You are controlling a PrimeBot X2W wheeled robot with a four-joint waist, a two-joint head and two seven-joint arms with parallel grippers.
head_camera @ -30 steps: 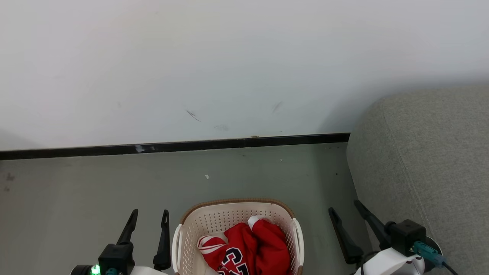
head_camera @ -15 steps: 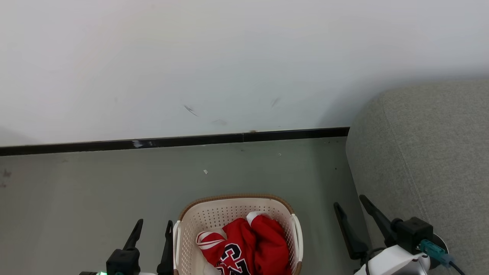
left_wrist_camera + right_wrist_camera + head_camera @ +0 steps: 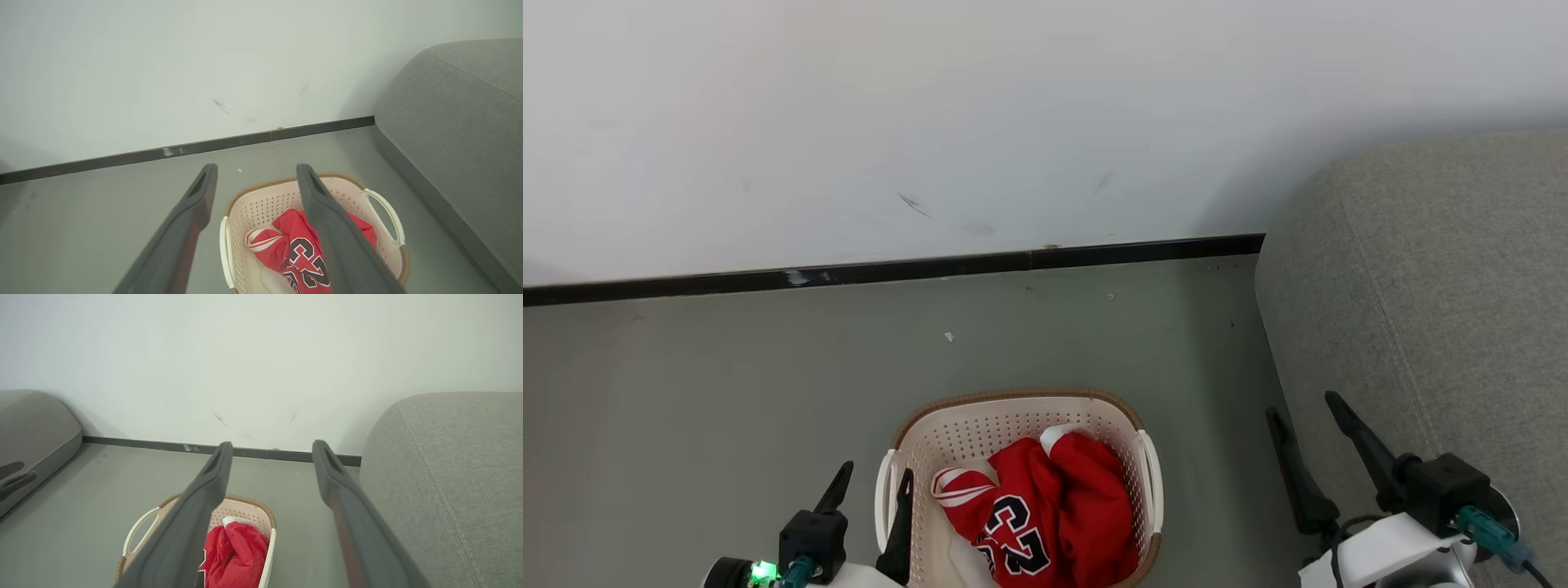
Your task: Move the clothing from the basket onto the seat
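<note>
The clothing (image 3: 1045, 514) lies crumpled in the basket (image 3: 1013, 398) at the lower middle of the head view. The heap is a compact mound. A white-striped hem points frame-left, a scrap of white trim frame-up, and the black numerals slant down to the right.

The frame's lower edge cuts off the near end of heap and basket. In the left wrist view a dark finger crosses the numerals.

The left hand (image 3: 877, 470) sits at the lower left, just beside the basket's left handle, fingers spread and empty. The right hand (image 3: 1300, 406) is at the lower right, also spread and empty, at the edge of the seat (image 3: 1421, 286).

Bare floor (image 3: 727, 392) lies open above and left of the basket up to the baseboard (image 3: 931, 268). Only a narrow strip of floor separates basket and seat.
</note>
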